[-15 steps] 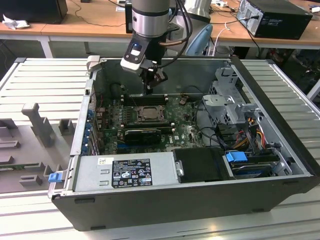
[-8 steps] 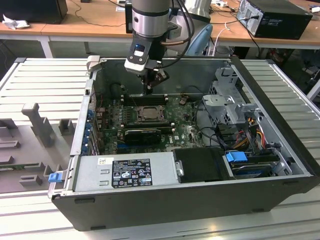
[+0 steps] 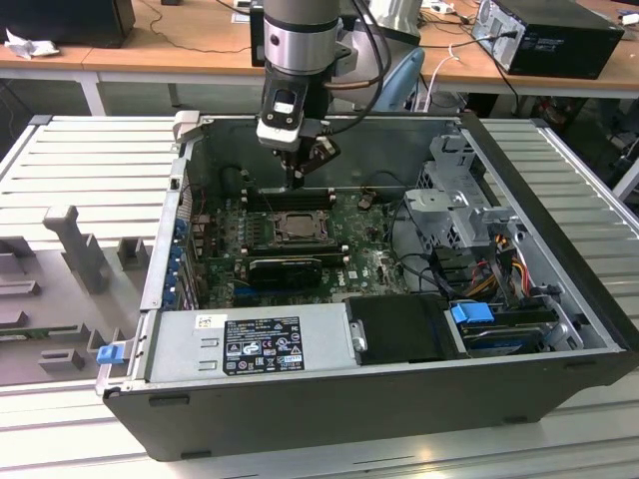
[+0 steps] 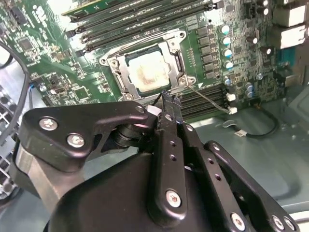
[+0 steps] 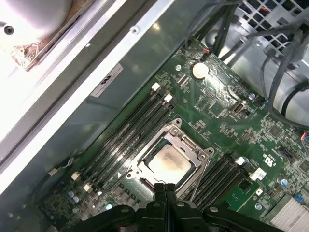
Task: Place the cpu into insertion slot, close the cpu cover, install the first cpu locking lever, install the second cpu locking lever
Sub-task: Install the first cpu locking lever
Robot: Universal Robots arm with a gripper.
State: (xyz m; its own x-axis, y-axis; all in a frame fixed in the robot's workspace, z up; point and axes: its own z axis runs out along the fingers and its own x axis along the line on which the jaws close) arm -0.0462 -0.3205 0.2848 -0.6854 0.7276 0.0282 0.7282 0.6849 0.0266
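Arm (image 3: 300, 40) drops straight down into the open pc case (image 3: 329, 399), wrist vertical, claw (image 3: 295, 183) pointing at the green motherboard (image 3: 369, 264). In both wrist views the claw (image 4: 170, 99) (image 5: 165, 186) has its fingers pressed together w/ nothing btwn them. The tip hangs just beside one edge of the insertion slot (image 3: 297, 228), on the side toward the memory sticks (image 4: 140, 19). Can't tell if it touches the board.

The cpu (image 4: 151, 71) (image 5: 170, 162) lies flat in the slot, pale tan-grey face up w/ a smudgy patch in the middle. The cpu cover (image 4: 176, 60) (image 5: 193, 145) is down over it, its silver frame flat around the chip and the chip showing thru the opening. A thin wire lever (image 4: 145, 41) runs along the frame's edge.

The case lies on its side on the ribbed metal tabletop (image 3: 90, 160). Inside, besides the board: a grey power supply (image 3: 250, 339) along the near wall, a drive bay w/ a blue tab (image 3: 471, 312), and a bundle of cables (image 3: 499, 259) toward the exterior view's right. A coin cell (image 5: 199, 70) sits on the board, well apart from the slot.
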